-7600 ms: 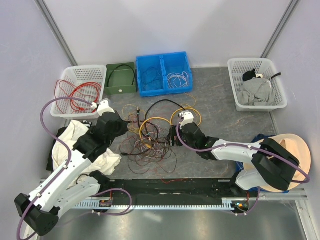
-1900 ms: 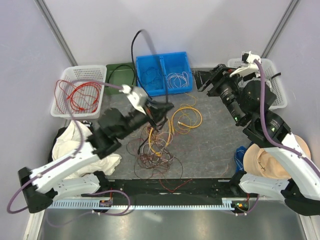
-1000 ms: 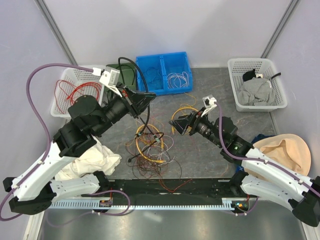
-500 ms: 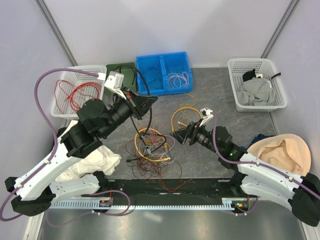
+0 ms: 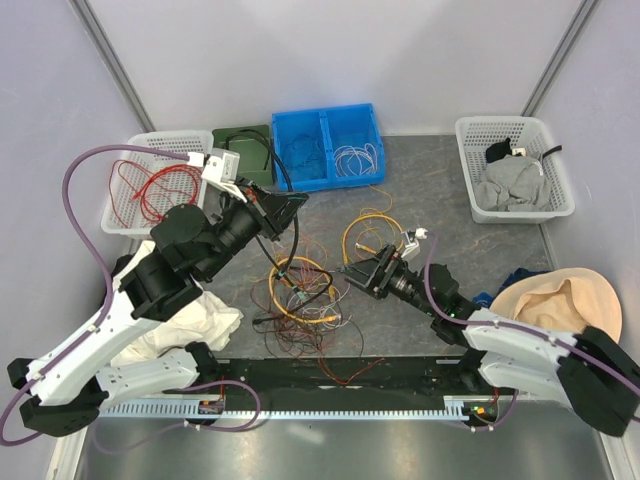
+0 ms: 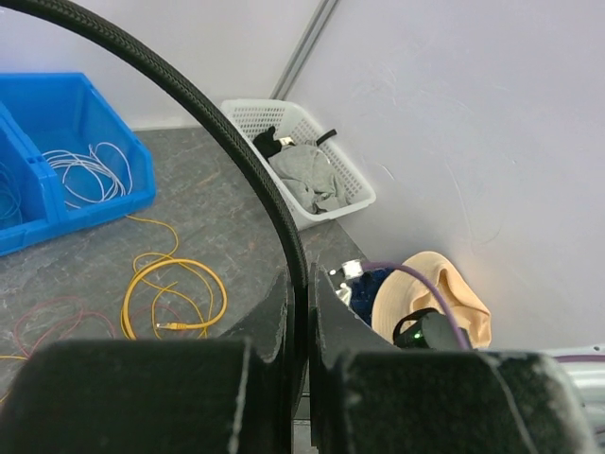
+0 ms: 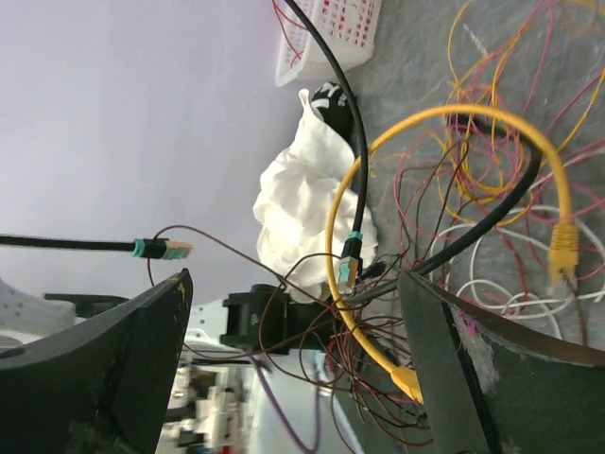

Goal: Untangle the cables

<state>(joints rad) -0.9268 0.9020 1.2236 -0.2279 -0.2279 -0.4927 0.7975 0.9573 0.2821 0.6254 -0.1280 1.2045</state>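
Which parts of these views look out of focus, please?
Left wrist: the left gripper is a dark, soft blur, the black cable it clamps crisper. Right wrist: the right gripper blurs at both lower corners; the yellow cable is sharp. Top external: sharp except the right arm's elbow at the lower right.

White arm links (image 5: 112, 325), black joints (image 5: 186, 234) and jaws (matte), mauve hoses (image 5: 67, 205)

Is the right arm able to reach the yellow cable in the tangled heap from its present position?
Probably yes. The right hand is open, low, and facing the yellow cable with no obstacle between. However, the black cable and thin wires cross it, so the hand might catch those too.
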